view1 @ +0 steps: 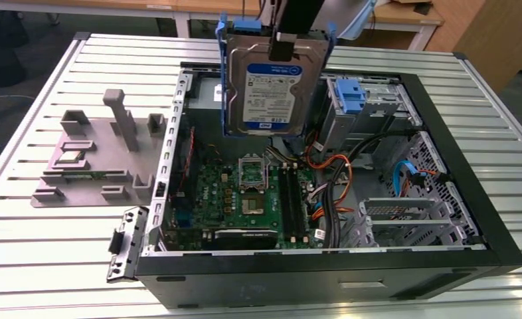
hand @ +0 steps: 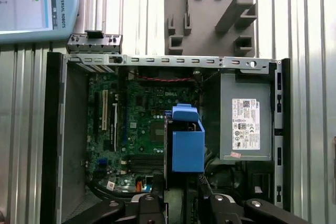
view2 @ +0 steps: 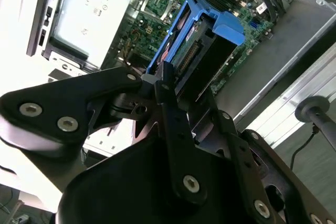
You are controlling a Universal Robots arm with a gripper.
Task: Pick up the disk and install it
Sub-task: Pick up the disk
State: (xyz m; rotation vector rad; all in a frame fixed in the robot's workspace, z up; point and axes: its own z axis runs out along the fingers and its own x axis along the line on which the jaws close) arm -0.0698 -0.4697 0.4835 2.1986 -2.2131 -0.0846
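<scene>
Treat the disk (view1: pixel 265 86), hanging upright above the open computer case (view1: pixel 332 279) with the tool (view1: pixel 285 48) clamped on its top end, as rigid, fairly heavy, smooth-faced and shock-sensitive, and take hold at the blue carrier frame (view1: pixel 243 28), not the labelled face.
</scene>
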